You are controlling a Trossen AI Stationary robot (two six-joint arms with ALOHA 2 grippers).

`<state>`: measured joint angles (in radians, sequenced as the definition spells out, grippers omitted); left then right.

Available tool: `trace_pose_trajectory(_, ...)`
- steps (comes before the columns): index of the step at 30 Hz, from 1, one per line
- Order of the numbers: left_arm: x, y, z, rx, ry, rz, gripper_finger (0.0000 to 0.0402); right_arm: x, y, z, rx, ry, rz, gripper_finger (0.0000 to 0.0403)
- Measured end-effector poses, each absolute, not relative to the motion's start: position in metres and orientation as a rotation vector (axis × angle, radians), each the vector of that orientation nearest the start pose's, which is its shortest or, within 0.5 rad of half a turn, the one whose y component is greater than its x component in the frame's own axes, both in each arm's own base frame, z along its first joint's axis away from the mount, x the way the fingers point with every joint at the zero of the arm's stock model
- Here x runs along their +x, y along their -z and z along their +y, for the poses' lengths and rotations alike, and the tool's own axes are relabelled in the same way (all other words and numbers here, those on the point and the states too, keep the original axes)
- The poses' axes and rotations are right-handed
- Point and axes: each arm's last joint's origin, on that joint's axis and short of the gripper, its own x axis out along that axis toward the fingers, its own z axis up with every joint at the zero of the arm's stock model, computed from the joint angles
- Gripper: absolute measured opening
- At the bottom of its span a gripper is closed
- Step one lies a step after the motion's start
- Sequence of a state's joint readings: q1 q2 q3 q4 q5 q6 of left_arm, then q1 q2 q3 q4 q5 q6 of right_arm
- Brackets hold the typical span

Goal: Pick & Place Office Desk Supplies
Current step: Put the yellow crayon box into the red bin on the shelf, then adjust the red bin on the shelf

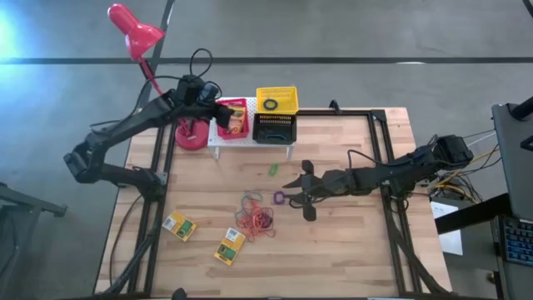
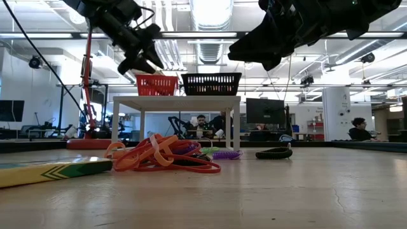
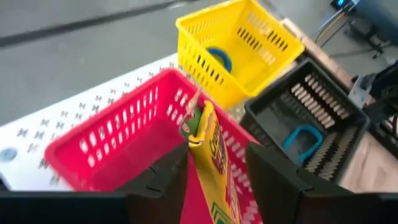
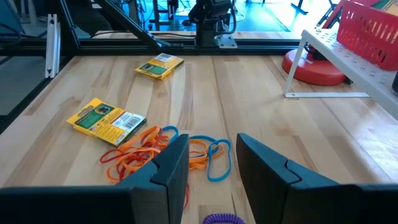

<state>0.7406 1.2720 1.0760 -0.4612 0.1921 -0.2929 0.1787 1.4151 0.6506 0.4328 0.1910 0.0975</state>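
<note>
My left gripper [image 1: 223, 112] [image 3: 214, 171] hovers over the red basket [image 3: 118, 146] on the white rack, open around a yellow-and-green box [image 3: 211, 155]. A blue ring [image 3: 217, 59] lies in the yellow basket [image 1: 276, 100], and a teal ring [image 3: 303, 140] lies in the black basket [image 1: 275, 127]. My right gripper [image 1: 291, 193] [image 4: 212, 162] is open above the table. It is beside a purple ring [image 1: 279, 198] and faces the orange-red rubber bands [image 4: 146, 155]. Two more boxes [image 1: 179, 226] [image 1: 230, 247] lie flat on the table. My left gripper has the box between its two fingers [image 3: 165, 177], slanting down from above the basket. The fingers are around the box's near end [image 3: 217, 199], and the box runs on past the fingertips into the basket, standing on edge. Its lower end is hidden, so whether it rests on the basket floor cannot be told.
The white perforated rack [image 1: 218, 140] stands at the table's far edge and carries all three baskets. The red lamp's base [image 1: 191, 137] sits beside it. A small green piece [image 1: 273, 169] and a black ring [image 2: 273, 152] lie on the table. Bare wood shows to the right of the bands.
</note>
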Motion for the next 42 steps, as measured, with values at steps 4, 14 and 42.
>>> trace_pose_trajectory(4,0.198,-0.323,0.172,-0.618,-0.617,0.615,0.0143,0.285,-0.207,0.046,0.036,0.028,0.325,0.0128)
trace_pose_trajectory(14,0.186,-0.337,0.153,-0.535,-0.850,0.853,0.0100,0.285,-0.207,0.046,0.035,0.028,0.325,0.0128)
trace_pose_trajectory(42,0.201,-0.282,0.168,-0.517,-0.931,0.646,0.0067,0.285,-0.207,0.046,0.033,0.028,0.324,0.0128)
